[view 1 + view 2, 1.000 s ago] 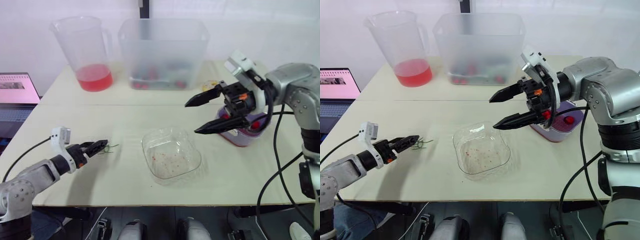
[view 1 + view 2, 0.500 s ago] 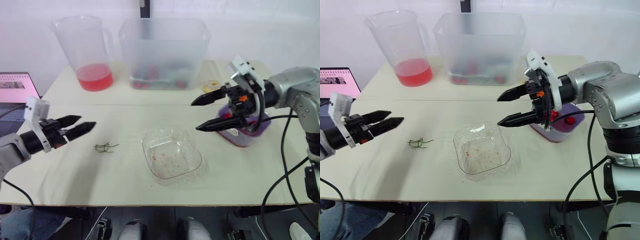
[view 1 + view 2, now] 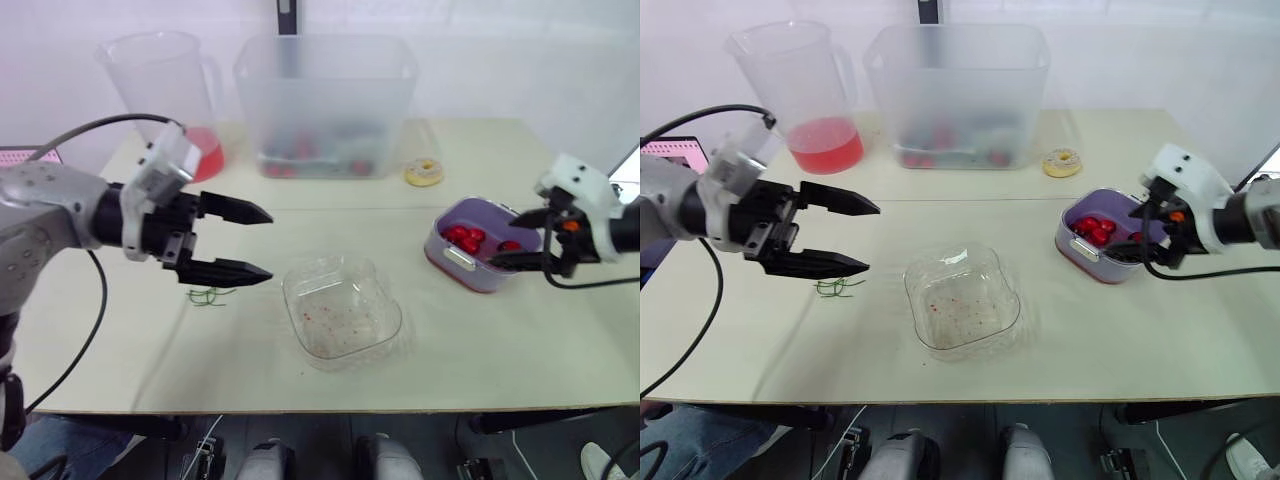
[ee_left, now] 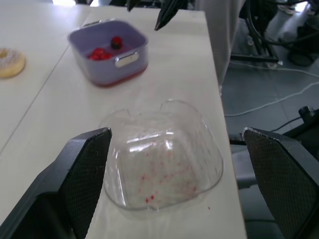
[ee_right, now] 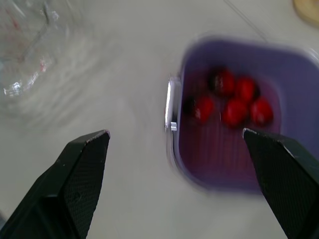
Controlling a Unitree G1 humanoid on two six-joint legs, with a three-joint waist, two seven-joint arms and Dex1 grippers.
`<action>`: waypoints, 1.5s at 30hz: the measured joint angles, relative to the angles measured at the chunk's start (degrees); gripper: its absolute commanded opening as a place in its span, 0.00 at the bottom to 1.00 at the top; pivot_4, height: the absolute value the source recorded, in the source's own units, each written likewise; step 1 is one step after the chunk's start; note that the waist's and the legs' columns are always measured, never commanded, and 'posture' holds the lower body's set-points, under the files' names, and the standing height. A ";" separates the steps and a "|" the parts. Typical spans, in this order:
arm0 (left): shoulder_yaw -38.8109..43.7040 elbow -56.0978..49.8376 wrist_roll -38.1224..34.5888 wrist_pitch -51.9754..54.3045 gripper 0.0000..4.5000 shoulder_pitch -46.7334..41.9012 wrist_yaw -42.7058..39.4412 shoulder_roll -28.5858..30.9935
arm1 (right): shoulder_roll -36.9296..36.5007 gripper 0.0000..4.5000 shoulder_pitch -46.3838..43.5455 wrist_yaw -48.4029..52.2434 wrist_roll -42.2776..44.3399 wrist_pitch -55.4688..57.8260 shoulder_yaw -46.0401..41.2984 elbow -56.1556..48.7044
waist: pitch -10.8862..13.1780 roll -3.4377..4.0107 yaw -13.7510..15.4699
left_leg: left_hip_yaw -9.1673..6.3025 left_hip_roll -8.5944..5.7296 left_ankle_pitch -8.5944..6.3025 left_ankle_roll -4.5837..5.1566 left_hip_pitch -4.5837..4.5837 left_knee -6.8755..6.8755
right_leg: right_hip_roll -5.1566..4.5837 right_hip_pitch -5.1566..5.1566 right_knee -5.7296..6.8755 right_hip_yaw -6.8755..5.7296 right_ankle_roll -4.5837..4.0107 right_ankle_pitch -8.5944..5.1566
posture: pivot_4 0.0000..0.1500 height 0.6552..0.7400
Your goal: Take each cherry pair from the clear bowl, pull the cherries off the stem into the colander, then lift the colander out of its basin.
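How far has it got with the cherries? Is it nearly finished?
Nearly. The clear bowl holds just red specks, several loose cherries lie in the purple colander, and bare stems lie on the table beside the bowl. Nothing is in hand: the left pincer and right pincer are both open and empty. What's left is lifting the colander, which sits on the table, not yet raised.

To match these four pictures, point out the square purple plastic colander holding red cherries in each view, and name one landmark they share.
Left eye view: the square purple plastic colander sits right of the clear plastic bowl.
Right eye view: colander right of the bowl.
Left wrist view: colander beyond the bowl.
Right wrist view: colander close up, bowl blurred beside it.
Shared landmark: the clear bowl.
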 measured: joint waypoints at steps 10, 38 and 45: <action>-1.35 4.20 4.44 -2.67 0.98 -3.25 -1.27 -6.07 | 0.91 1.00 21.08 1.16 -0.17 7.85 -22.28 -9.14 | -0.01 0.01 -0.32 | -0.03 0.07 -0.04 0.07 0.13 0.04 | 0.12 0.06 0.03 0.16 0.01 0.00 | 1.00 0.37; 8.26 -6.80 5.27 1.38 1.00 14.28 21.83 -10.12 | 17.62 0.36 -19.79 -11.79 -10.53 -2.90 28.84 18.08 | 0.01 -0.03 -0.08 | -0.09 -0.02 -0.03 0.06 -0.09 0.22 | -0.02 -0.06 0.07 0.11 0.01 0.00 | 1.00 0.37; 7.71 -7.21 5.45 1.36 1.00 14.25 22.23 -9.32 | 18.66 0.05 -19.80 -11.38 -10.52 -1.45 28.46 17.84 | 0.01 -0.04 -0.09 | -0.09 -0.02 -0.03 0.06 -0.06 0.25 | -0.02 -0.01 0.08 0.11 0.01 0.00 | 1.00 0.37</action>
